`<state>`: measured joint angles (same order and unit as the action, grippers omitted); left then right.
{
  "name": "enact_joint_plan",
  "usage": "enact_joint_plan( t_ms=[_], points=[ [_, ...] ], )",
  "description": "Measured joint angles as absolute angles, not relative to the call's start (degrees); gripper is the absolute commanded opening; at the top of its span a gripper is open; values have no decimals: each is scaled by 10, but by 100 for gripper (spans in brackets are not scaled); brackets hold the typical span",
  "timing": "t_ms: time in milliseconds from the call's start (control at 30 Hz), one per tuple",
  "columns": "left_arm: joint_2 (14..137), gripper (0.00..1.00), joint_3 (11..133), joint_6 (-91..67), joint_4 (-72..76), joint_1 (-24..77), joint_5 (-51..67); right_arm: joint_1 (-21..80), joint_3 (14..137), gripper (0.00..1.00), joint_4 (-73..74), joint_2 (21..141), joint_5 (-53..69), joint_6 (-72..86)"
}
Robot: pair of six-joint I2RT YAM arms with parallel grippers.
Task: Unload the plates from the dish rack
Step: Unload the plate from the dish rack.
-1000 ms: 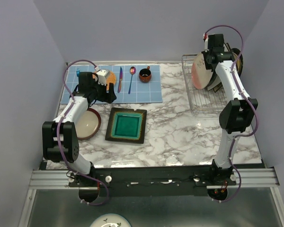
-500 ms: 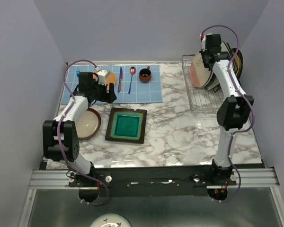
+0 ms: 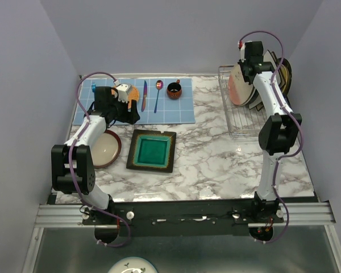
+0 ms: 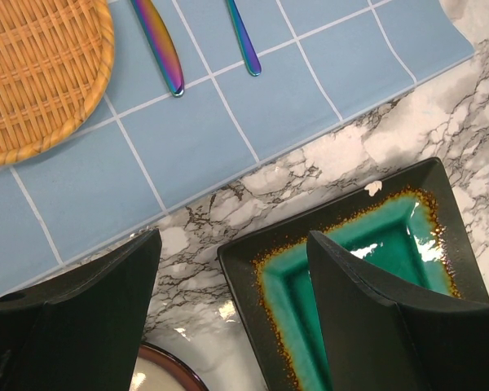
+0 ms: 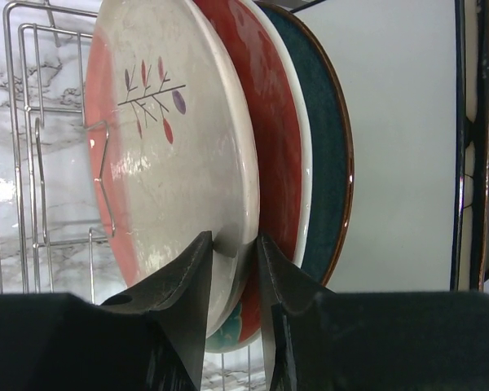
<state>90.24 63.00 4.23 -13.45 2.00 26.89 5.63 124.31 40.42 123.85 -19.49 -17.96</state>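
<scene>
Right hand (image 5: 232, 243) clamped on the rim of the front sprig plate (image 5: 171, 163), which stands upright in the dish rack (image 3: 241, 122) against the red plate (image 5: 269, 122) behind.

Risks:
- The thin edge grip may let it pivot or slip.
- Lifting may drag the neighbour or snag the rack.

Left hand (image 4: 235, 244) spread, empty, above the desk (image 4: 342, 155) by the teal plate (image 4: 350, 269).

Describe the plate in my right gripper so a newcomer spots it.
Find the silver wire dish rack at the table's far right. Of the plates standing in it, take the frontmost plate, its rim in the right gripper. Only it has a cream face with a leafy twig; the next plate is red.
</scene>
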Motion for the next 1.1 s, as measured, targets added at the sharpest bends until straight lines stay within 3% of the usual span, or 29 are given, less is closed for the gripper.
enact_joint_plan(
  t_ms=[500,633,700,1100],
  points=[
    [902,81,630,42,-135,20,269,56,1255,24,406,1248,-203,-172],
    [902,81,630,42,-135,20,269,56,1243,13,399,1243,-204,-170],
    [902,81,630,42,-135,20,269,56,1242,1,399,1242,-204,-169],
    [902,81,630,42,-135,20,269,57,1243,1,414,1227,-175,-161]
  ],
)
